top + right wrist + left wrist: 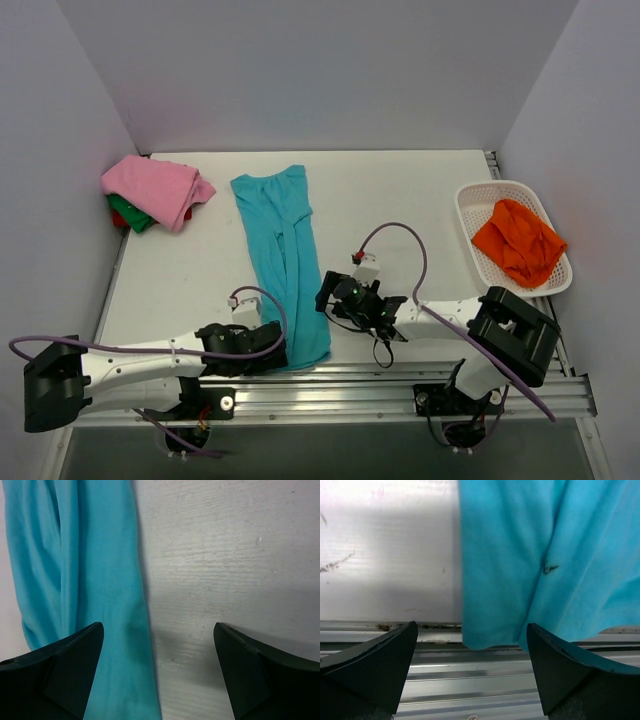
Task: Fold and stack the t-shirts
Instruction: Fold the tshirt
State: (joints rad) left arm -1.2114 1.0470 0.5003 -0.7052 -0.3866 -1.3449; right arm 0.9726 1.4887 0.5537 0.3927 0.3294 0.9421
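Note:
A teal t-shirt [283, 253], folded lengthwise into a long strip, lies down the middle of the table from the back to the near edge. My left gripper [283, 352] is open at the strip's near left corner; in the left wrist view the hem [520, 580] lies between its fingers, over the metal rail. My right gripper [328, 297] is open beside the strip's right edge [100, 580], empty. Pink [155, 188], green [128, 213] and red [187, 212] shirts are stacked at the back left. An orange shirt [518, 241] lies in the basket.
A white lattice basket [474, 230] stands at the right edge of the table. An aluminium rail [400, 385] runs along the near edge by the arm bases. Grey walls close in the table on three sides.

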